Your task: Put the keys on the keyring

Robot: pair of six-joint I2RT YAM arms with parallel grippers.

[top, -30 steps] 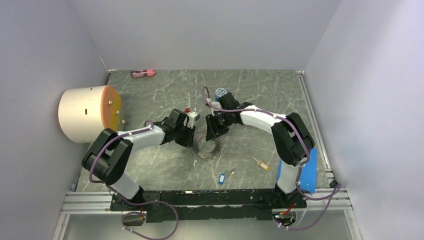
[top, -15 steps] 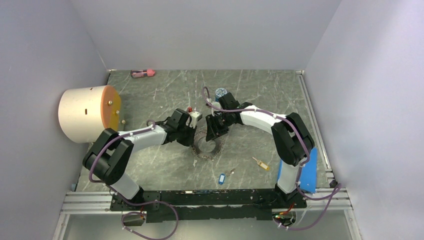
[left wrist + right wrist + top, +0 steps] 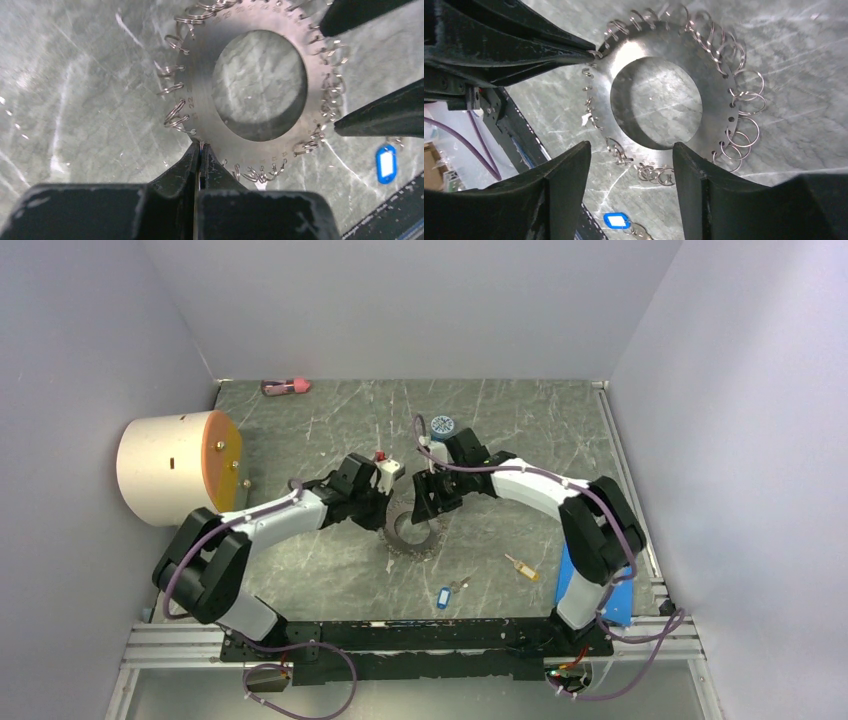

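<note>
The keyring point(image 3: 414, 531) is a flat grey metal ring disc with many small split rings round its rim, lying mid-table. My left gripper point(image 3: 389, 510) is shut on its left rim, as the left wrist view shows point(image 3: 200, 148) on the disc point(image 3: 200, 95). My right gripper point(image 3: 432, 508) is open above the ring's far side; in the right wrist view point(image 3: 631, 146) its fingers straddle the disc's point(image 3: 719, 75) near rim without touching. The blue-tagged key point(image 3: 443, 597) and the yellow-headed key point(image 3: 522, 568) lie loose near the front. The blue tag also shows in both wrist views point(image 3: 385, 163) point(image 3: 616, 220).
A white cylinder with an orange face point(image 3: 175, 468) stands at the left wall. A round blue jar point(image 3: 442, 426) sits behind the right wrist. A pink object point(image 3: 285, 386) lies at the back left. A blue block point(image 3: 607, 585) stands by the right arm's base.
My right wrist has shifted only slightly, with the blue jar still in view. My left gripper has risen a little and closed on the ring's rim. The keys have not moved.
</note>
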